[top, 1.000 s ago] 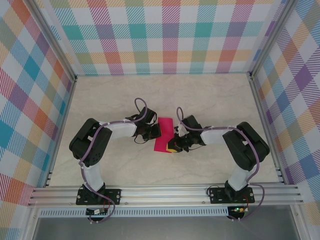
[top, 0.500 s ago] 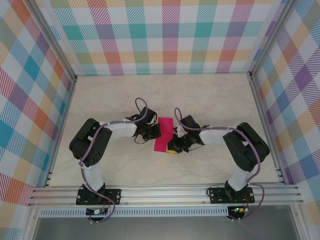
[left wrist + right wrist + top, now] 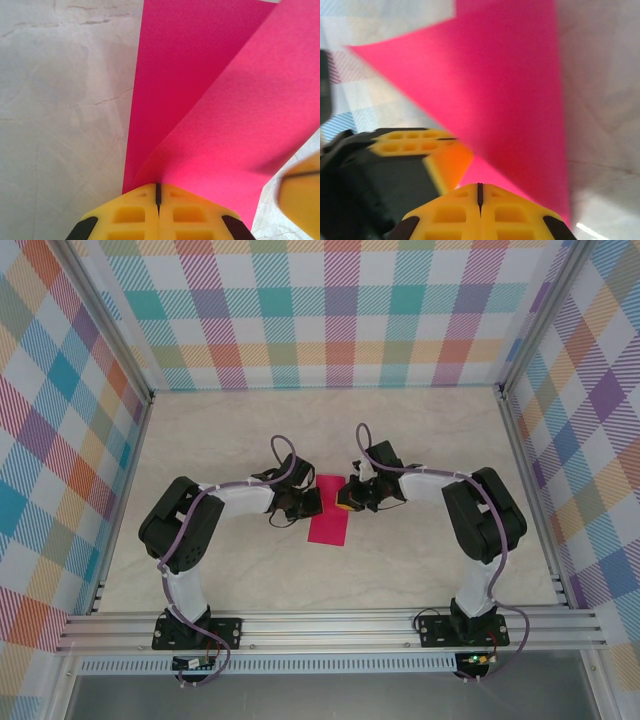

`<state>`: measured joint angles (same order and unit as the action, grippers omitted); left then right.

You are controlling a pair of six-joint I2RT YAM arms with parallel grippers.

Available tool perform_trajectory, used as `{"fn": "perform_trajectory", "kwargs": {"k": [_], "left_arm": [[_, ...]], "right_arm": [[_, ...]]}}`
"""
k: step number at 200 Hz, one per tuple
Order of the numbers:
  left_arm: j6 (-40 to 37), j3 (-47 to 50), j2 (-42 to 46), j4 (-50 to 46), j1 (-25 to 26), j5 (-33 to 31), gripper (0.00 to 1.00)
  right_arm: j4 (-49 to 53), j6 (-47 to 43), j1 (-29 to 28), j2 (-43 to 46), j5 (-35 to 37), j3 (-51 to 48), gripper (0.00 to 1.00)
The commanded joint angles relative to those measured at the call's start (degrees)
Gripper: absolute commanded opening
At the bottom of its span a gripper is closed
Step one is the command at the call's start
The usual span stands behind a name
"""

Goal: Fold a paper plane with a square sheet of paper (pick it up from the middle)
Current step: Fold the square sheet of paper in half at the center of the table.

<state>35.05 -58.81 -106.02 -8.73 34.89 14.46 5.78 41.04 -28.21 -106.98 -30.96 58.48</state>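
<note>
The square sheet of paper (image 3: 328,525) is bright magenta and lies mid-table as a narrow folded rectangle. In the left wrist view its upper flap (image 3: 235,115) lifts off the lower layer (image 3: 170,60). My left gripper (image 3: 313,503) is shut, its tip (image 3: 158,185) at the sheet's left edge where the flap rises. My right gripper (image 3: 346,502) is shut too, at the sheet's far right edge. In the right wrist view its tip (image 3: 480,185) sits on the pink paper (image 3: 515,90), with the left gripper's yellow fingers (image 3: 415,142) close on the left.
The marble-patterned tabletop (image 3: 420,430) is bounded by plaid walls (image 3: 330,310) at the back and sides and an aluminium rail (image 3: 330,625) at the near edge. Both arms bend inward and their wrists nearly meet over the sheet.
The right gripper has slid from the sheet's near right corner up along its right edge toward the far end. The left arm has stayed put.
</note>
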Motion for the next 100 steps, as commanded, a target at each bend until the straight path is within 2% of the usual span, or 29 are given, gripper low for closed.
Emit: {"fn": "perform_trajectory", "kwargs": {"k": [1, 100], "left_arm": [[-1.3, 1.7, -3.7, -9.1, 0.8, -4.3, 0.0], [-1.9, 1.8, -4.2, -10.2, 0.8, -5.5, 0.0]], "right_arm": [[1.3, -2.2, 0.5, -2.0, 2.3, 0.6, 0.0], [7.3, -3.2, 1.0, -4.5, 6.9, 1.6, 0.0]]}}
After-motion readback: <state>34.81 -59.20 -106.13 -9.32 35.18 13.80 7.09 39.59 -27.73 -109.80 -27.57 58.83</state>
